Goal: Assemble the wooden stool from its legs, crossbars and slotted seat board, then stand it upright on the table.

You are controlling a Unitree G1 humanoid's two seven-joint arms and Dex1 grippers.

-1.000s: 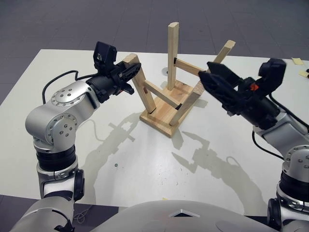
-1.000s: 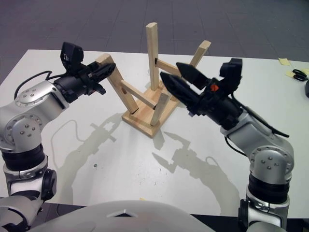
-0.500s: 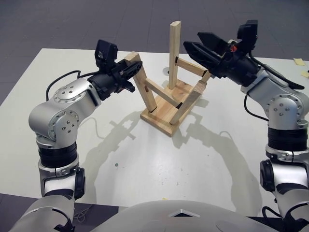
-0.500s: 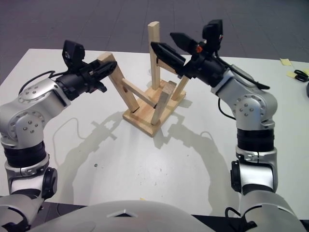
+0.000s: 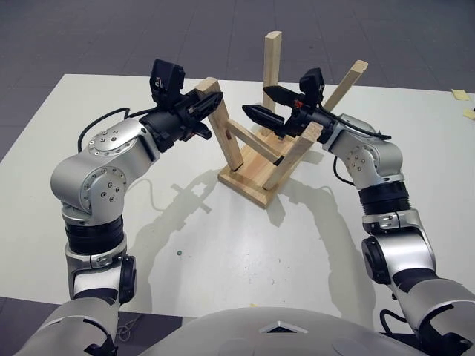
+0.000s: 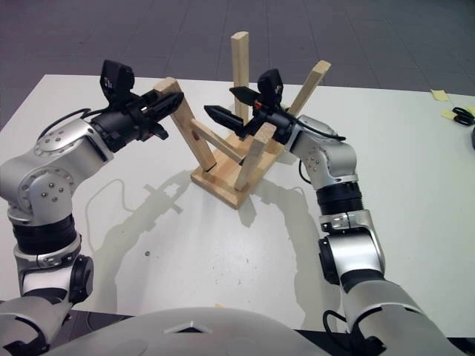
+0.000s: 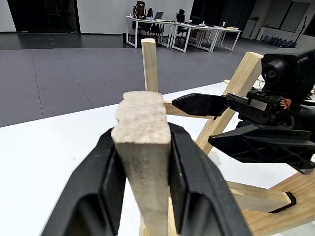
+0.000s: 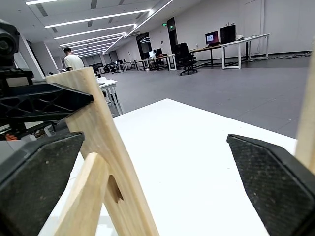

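The wooden stool stands upside down, its seat board (image 5: 252,187) flat on the white table (image 5: 223,252) and its legs pointing up. My left gripper (image 5: 208,105) is shut on the top end of the near-left leg (image 5: 226,141), and its black fingers (image 7: 108,167) press both sides of that leg (image 7: 142,147). My right gripper (image 5: 256,101) hangs open over the middle of the stool, above the crossbar (image 5: 252,142), touching nothing. Between its wide-apart fingers (image 8: 275,167) I see the held leg (image 8: 98,128). The tallest leg (image 5: 272,59) stands behind it.
Yellow slips (image 5: 458,94) and a pair of scissors (image 6: 462,113) lie at the table's far right edge. A small dark speck (image 5: 178,253) sits on the near table surface. A black cable (image 5: 100,122) trails behind my left arm.
My right arm has swung from the stool's front right down and leftward, its open gripper now over the stool's middle. The left gripper has kept its hold on the leg.
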